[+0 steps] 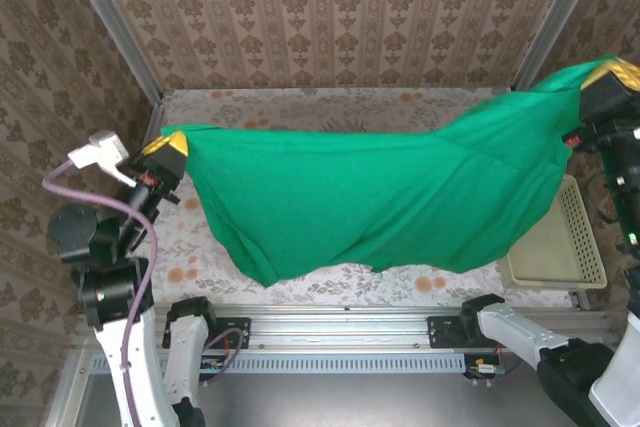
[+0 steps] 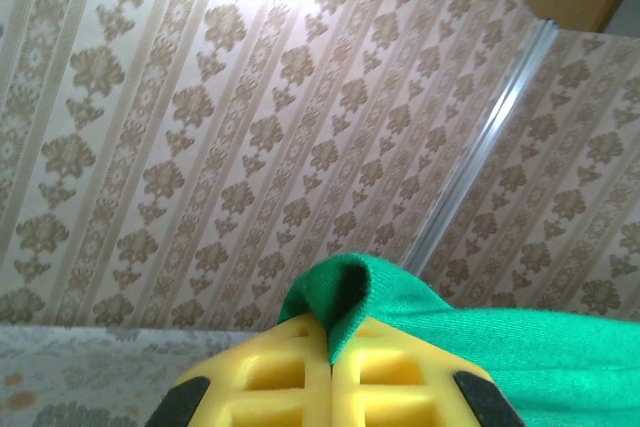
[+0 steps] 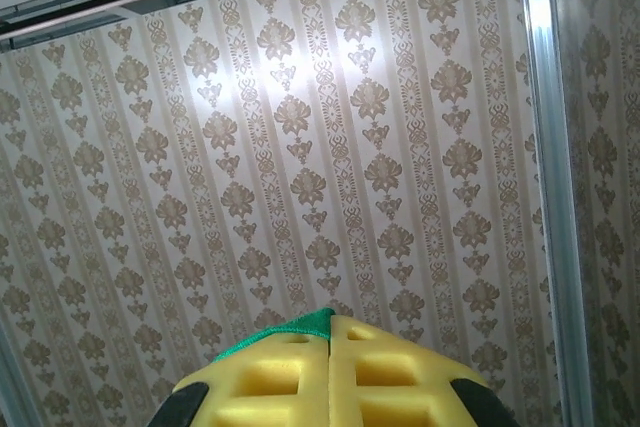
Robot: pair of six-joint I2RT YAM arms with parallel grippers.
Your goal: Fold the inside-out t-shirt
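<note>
your left end effector (image 1: 165,144) is clamped shut on one end of the shirt (image 1: 380,197), arm bent and lifted above the table (image 1: 300,107). your right end effector (image 1: 612,75) pinches the other end, higher up. the shirt hangs stretched between them, sagging below both.

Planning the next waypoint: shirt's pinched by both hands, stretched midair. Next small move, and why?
Probably lower the right hand to the height of the left hand. Both are shut on the t-shirt, which hangs slanted, right end higher, over the table; levelling should help it lie flat.
</note>
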